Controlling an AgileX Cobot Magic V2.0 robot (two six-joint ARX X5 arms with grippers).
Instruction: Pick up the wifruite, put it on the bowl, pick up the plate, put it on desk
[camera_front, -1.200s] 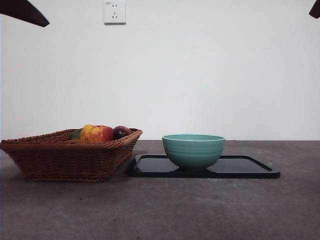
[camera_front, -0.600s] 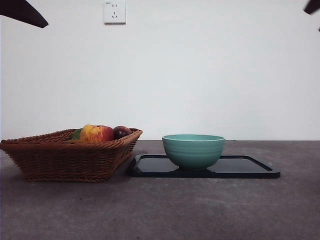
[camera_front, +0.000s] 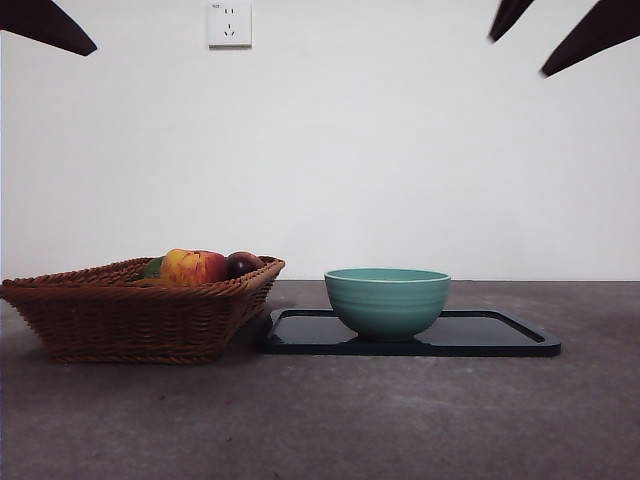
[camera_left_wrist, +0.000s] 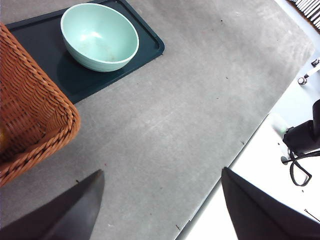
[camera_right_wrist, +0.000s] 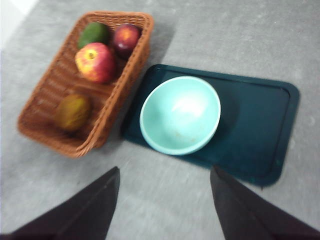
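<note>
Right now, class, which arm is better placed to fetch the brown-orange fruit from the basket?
Probably right: the right gripper, jaws open, looks down on the wifruite in the basket. The left gripper faces bare desk.

Even soft light; blurred right-wrist view.

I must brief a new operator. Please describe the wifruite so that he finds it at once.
Look into the wicker basket that stands beside the black tray. The wifruite lies alone at the basket's end farthest from the apple. It is a dull brown-orange oval, not red-yellow, dark purple or green like the others.
</note>
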